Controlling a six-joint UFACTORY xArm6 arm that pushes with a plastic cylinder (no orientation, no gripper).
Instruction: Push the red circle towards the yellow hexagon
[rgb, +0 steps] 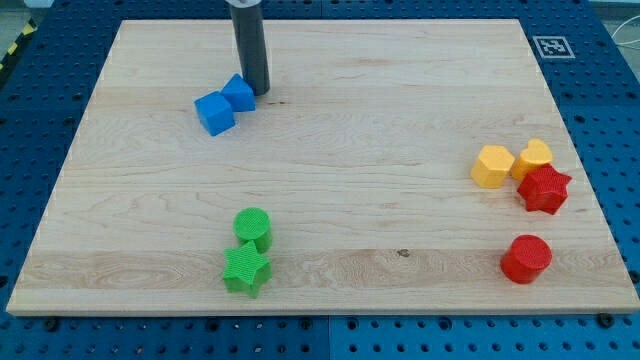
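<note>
The red circle lies near the board's lower right corner. The yellow hexagon sits above it at the right, with a yellow heart-like block beside it and a red star touching that one from below. My tip is at the view's top left, far from the red circle, right beside a blue block.
A blue cube touches the other blue block on its lower left. A green circle and a green star sit together near the board's bottom edge. A printed marker is at the top right corner.
</note>
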